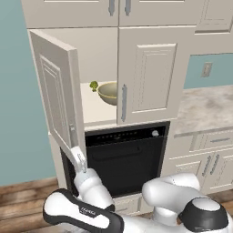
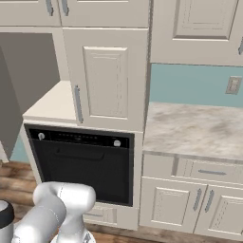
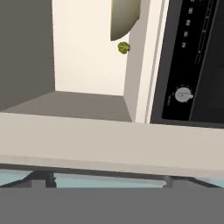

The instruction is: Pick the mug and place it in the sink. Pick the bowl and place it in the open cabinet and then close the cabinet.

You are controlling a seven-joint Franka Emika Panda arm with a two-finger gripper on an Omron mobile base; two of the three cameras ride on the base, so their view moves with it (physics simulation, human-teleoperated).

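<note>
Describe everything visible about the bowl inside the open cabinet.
The bowl is wide, shallow and round, olive-tan with a paler rim, and looks smooth like glazed ceramic. It sits upright on the beige floor of the cabinet, its right part hidden behind the closed right door. A tiny green broccoli-like item lies close at its left; contact cannot be told. In the hand view the bowl appears rolled sideways at the top.

One bowl (image 1: 108, 93), one broccoli floret (image 1: 93, 85), one oven (image 1: 125, 157).

Small lettering on arm (image 1: 86, 210), unreadable
</note>
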